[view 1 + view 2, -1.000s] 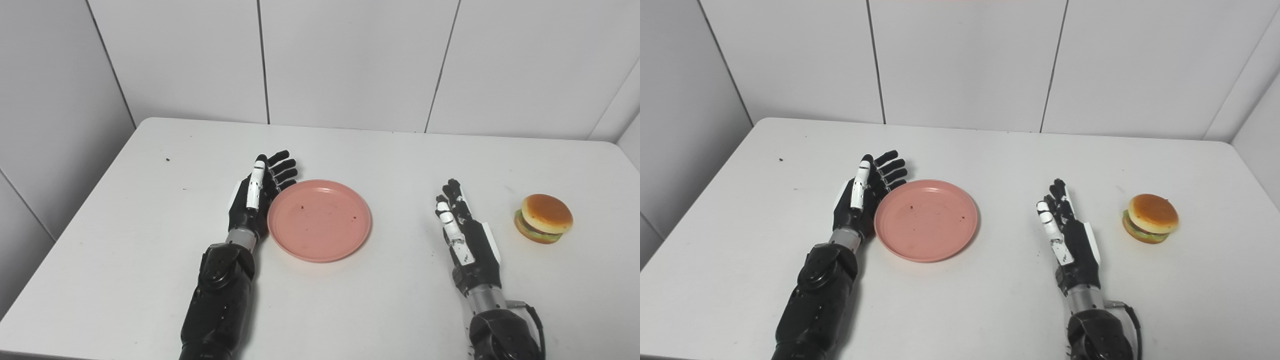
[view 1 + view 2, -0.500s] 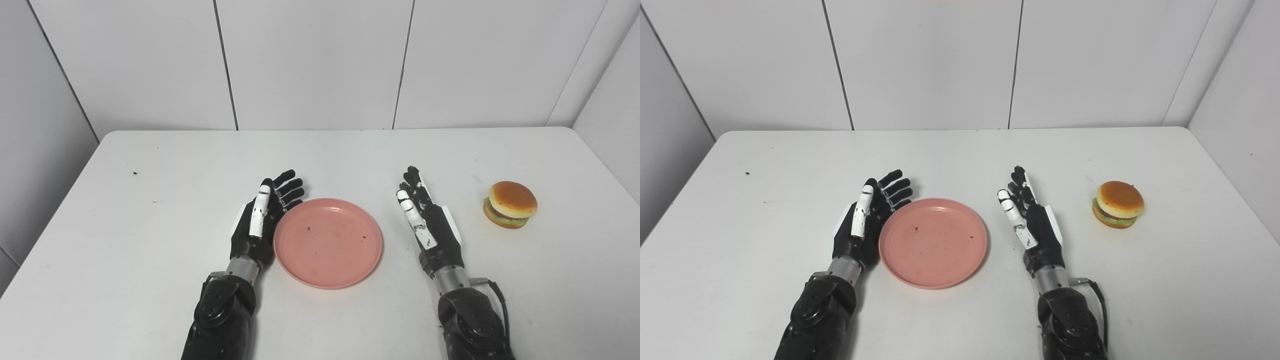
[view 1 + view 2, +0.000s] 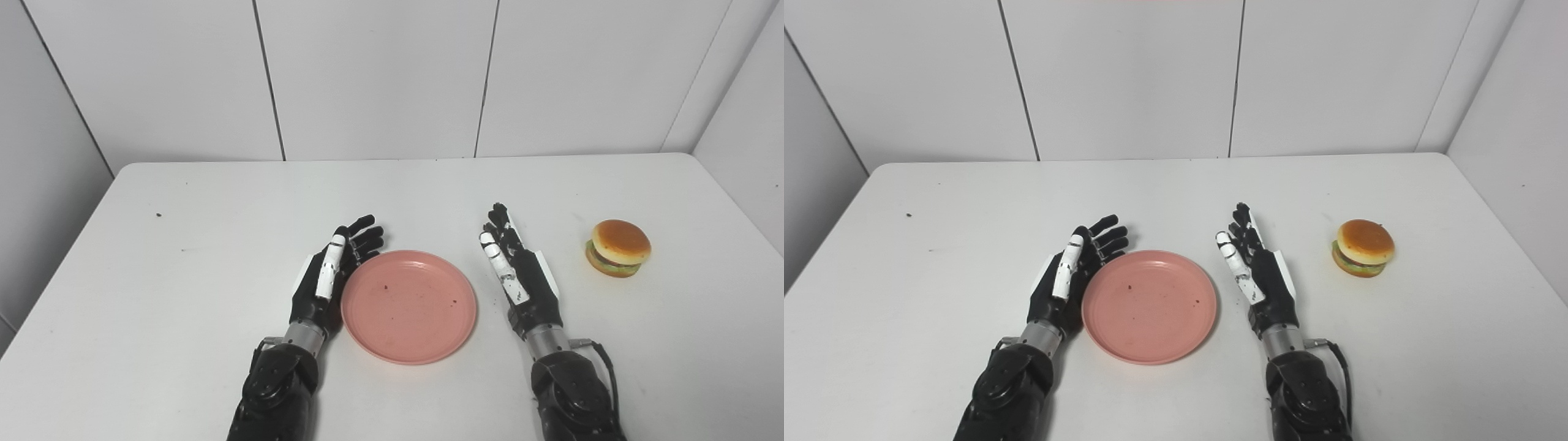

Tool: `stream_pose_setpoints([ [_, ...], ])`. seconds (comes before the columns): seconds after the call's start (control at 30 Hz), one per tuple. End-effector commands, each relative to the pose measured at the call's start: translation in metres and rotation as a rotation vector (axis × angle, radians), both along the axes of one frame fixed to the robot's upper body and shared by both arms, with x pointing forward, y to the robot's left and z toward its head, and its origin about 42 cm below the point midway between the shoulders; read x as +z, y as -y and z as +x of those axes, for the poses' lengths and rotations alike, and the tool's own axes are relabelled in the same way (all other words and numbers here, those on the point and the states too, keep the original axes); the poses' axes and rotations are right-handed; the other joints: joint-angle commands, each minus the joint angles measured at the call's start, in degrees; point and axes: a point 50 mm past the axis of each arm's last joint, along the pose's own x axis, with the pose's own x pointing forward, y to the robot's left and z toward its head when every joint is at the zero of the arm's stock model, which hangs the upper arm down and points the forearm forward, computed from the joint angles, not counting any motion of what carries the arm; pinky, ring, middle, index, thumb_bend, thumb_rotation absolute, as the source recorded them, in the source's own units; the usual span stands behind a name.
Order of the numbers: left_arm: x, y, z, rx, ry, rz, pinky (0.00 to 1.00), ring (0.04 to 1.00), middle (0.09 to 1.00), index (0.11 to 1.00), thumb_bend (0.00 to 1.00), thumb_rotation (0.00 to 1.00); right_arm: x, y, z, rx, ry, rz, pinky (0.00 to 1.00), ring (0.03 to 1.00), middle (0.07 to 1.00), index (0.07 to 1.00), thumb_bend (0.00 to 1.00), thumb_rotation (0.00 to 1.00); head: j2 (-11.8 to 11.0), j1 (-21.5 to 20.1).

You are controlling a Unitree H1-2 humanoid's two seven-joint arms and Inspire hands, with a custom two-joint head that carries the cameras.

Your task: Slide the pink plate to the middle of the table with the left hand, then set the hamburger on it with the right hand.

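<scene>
The pink plate point(image 3: 409, 305) lies flat near the middle of the white table point(image 3: 184, 294), with a few dark crumbs on it. My left hand point(image 3: 331, 275) stands on edge against the plate's left rim, open, fingers stretched forward. Just right of the plate my right hand point(image 3: 517, 272) rests on edge, open and holding nothing, a small gap between it and the rim. The hamburger point(image 3: 618, 248), tan bun over green and brown layers, sits on the table further right, apart from the right hand.
White panelled walls point(image 3: 380, 73) close the table at the back and on both sides. A small dark speck point(image 3: 158, 215) lies on the far left of the tabletop. A cable point(image 3: 603, 361) hangs at my right wrist.
The camera has turned, shifting the whole picture. My left hand and the plate together sit closer to the right hand than a second ago; the hamburger stays put.
</scene>
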Motion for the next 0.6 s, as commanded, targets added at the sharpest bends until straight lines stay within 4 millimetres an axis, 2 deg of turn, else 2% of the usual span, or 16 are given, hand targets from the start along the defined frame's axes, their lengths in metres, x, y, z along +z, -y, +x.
stream_pose_setpoints([
  [0.0,-0.0110,-0.0017,-0.0046,-0.010,-0.046,0.020,0.86,0.846,0.818,0.793,0.33,1.00,0.0017,-0.0041,-0.0004,0.007,0.018,0.018,1.00,0.985,1.000,1.000,0.53,0.71,0.1,0.1],
  [0.57,-0.0092,-0.0077,-0.0033,-0.003,-0.052,0.012,0.87,0.861,0.829,0.792,0.34,1.00,0.0035,-0.0055,-0.0010,-0.001,0.011,0.032,1.00,0.972,0.985,1.000,0.51,0.70,0.2,0.1],
])
